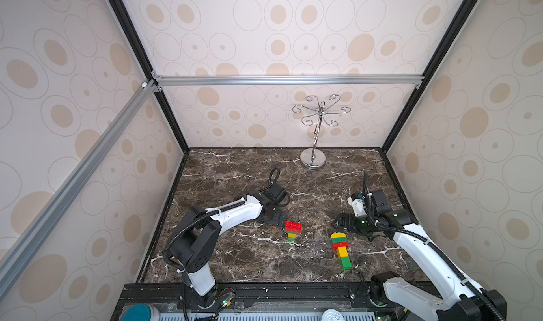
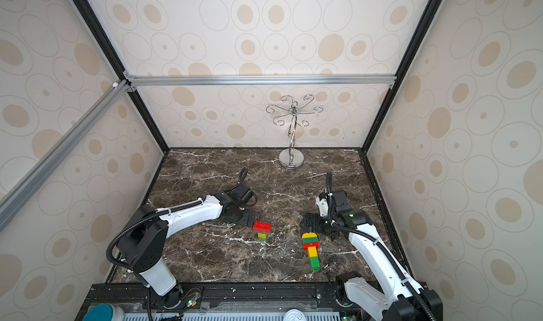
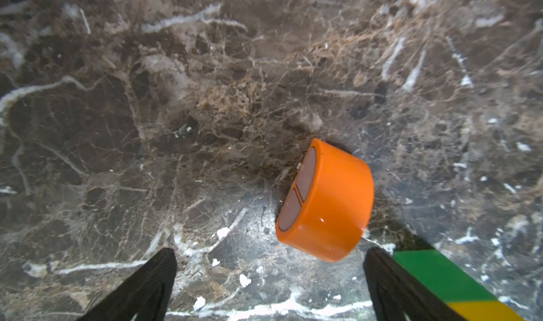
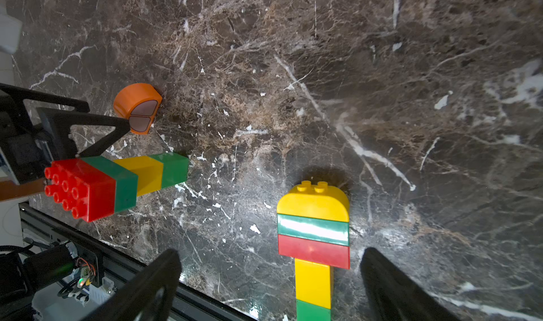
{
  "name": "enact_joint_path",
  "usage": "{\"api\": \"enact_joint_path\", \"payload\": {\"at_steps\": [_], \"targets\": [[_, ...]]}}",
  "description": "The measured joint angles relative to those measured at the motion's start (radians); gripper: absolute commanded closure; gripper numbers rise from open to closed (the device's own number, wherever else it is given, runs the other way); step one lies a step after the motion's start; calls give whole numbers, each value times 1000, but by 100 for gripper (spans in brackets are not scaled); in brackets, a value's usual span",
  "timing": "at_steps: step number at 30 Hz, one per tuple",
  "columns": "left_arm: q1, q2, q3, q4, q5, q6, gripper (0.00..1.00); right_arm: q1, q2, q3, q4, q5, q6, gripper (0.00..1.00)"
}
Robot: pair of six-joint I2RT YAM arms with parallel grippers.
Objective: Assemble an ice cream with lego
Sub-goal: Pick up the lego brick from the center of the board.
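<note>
Lying on the marble table, the orange dome sits just ahead of my left pincer, whose jaws are wide apart and empty. The red-ended brick stack crowds one finger. My right pincer, also spread, hovers by the yellow-domed stack.

Silver hooked stand upright at the back of the dark marbled table, near the spotted wall; white crumbs scattered over it.
</note>
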Motion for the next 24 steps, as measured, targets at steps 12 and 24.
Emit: {"api": "enact_joint_path", "payload": {"at_steps": [12, 24], "targets": [[34, 18, -8, -18, -60, 4, 0, 0, 0, 0, 0, 0, 0, 2], [35, -12, 1, 39, -5, 162, 3, 0, 0, 0, 0, 0, 0, 2]]}}
